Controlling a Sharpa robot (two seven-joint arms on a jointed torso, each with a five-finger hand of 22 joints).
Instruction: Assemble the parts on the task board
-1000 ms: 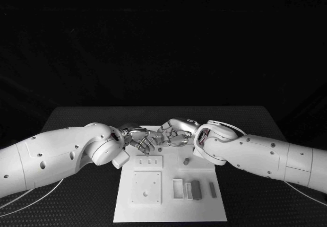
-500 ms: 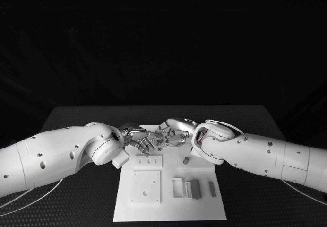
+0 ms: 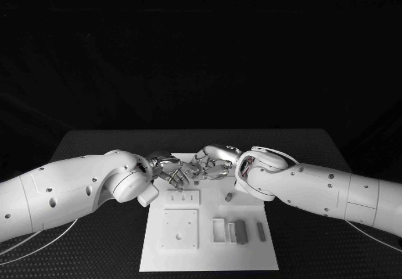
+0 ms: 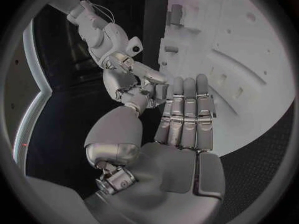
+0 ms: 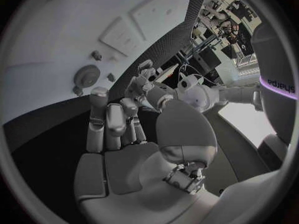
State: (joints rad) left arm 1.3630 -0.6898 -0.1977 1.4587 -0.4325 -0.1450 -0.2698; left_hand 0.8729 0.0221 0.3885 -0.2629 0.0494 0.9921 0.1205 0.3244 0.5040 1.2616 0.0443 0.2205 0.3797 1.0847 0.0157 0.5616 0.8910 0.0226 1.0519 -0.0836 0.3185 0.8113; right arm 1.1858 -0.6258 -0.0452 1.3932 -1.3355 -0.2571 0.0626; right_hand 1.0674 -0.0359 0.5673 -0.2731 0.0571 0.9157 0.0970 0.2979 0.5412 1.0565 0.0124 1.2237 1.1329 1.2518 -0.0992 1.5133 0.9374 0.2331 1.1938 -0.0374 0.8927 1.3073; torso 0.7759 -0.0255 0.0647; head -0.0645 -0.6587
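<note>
While the task board [image 3: 210,232] sits in the middle of the black table [image 3: 310,151], most of the loose stuff is on its near half. I count two dark grey parts [image 3: 240,231] lying side by side near the right edge of the board, a thick one and a thinner strip [image 3: 261,232], plus a small grey peg [image 3: 229,197] standing further back. Next to the strips there's a white slotted holder [image 3: 219,230], and on the left a square white plate [image 3: 180,229] with a small slotted block [image 3: 183,199] behind it.

Both hands meet over the far end of the board, well away from the two grey strips. The left hand [image 3: 172,172] and right hand [image 3: 214,163] are fingertip to fingertip there. From the left wrist camera, the left hand's fingers [image 4: 185,109] lie straight and pressed together, with the right hand's fingertips right up against them. Honestly can't tell if either one is pinching a part, the contact spot is too crowded. The peg is just beside the right wrist, not touched.
</note>
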